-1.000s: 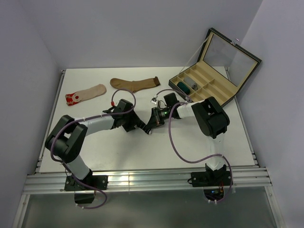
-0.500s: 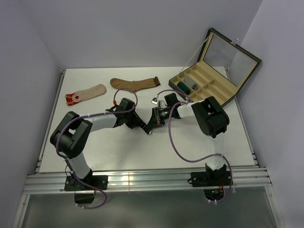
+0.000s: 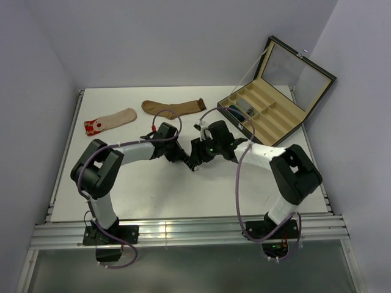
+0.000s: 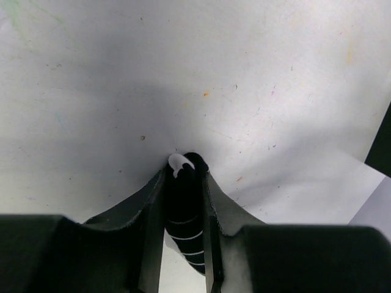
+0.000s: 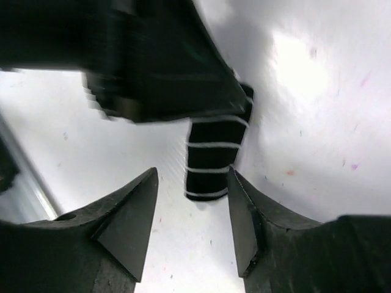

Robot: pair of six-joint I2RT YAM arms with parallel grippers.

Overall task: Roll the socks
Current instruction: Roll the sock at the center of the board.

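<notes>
Right gripper (image 5: 190, 183) newly, seemingly, off sock (image 5: 214, 152)

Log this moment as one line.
left fingers: shut on black striped sock | right fingers: open by it | brown sock, beige sock: flat, far side

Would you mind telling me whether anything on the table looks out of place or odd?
Nothing stands out. The striped sock sits not yet rolled up in the left tool; the beige sock and brown sock lie flat, unrolled.
</notes>
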